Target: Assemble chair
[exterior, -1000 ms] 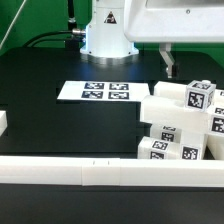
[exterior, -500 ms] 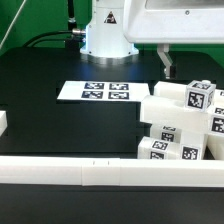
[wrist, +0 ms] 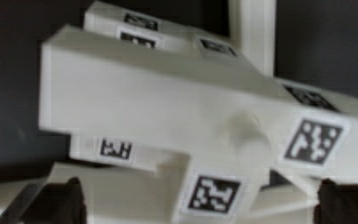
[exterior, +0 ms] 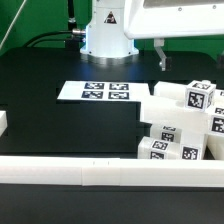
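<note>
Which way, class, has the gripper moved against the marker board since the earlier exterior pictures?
Yes. The gripper has risen, away from the chair parts; the marker board lies as before.

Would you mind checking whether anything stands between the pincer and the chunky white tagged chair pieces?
Nothing visible does. The open pincer hangs above the chunky white plastic chair pieces stacked at the exterior view's right, with only open air between. The marker board lies off to the side.
</note>
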`<state>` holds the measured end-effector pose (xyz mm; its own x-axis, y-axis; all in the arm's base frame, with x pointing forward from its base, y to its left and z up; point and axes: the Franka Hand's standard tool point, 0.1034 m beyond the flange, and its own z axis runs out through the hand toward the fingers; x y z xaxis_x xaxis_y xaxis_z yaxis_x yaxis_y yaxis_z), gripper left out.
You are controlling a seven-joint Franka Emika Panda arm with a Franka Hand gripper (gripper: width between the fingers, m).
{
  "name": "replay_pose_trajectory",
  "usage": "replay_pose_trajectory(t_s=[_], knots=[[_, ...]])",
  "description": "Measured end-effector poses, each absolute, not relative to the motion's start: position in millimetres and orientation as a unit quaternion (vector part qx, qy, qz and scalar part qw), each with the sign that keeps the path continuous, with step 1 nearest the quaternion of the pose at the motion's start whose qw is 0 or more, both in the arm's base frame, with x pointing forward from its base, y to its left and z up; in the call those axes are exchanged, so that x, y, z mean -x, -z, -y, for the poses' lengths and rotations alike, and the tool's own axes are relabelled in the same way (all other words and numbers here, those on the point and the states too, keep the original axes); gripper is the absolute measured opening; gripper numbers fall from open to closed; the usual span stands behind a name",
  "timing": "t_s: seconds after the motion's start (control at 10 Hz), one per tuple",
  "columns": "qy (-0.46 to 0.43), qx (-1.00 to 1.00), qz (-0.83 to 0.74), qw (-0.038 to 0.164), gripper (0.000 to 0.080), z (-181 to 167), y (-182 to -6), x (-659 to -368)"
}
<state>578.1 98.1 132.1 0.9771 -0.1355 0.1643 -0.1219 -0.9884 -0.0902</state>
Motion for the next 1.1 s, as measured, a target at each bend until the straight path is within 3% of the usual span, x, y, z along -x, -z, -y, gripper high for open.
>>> replay_pose_trajectory(t_s=[0.3,0.5,0.7,1.0,1.1], knots=[[0.089,0.993,-0.064,0.041,0.0649,-99.6,-133.2,-579.8],[0.104,0.992,-0.055,0.044,0.0649,-105.4,-131.9,-538.6],[0.109,0.992,-0.051,0.041,0.0649,-107.6,-113.8,-513.2],[0.106,0.992,-0.050,0.040,0.0649,-107.0,-111.1,-512.6],[0.120,0.990,-0.060,0.040,0.0649,-102.7,-102.0,-503.8]])
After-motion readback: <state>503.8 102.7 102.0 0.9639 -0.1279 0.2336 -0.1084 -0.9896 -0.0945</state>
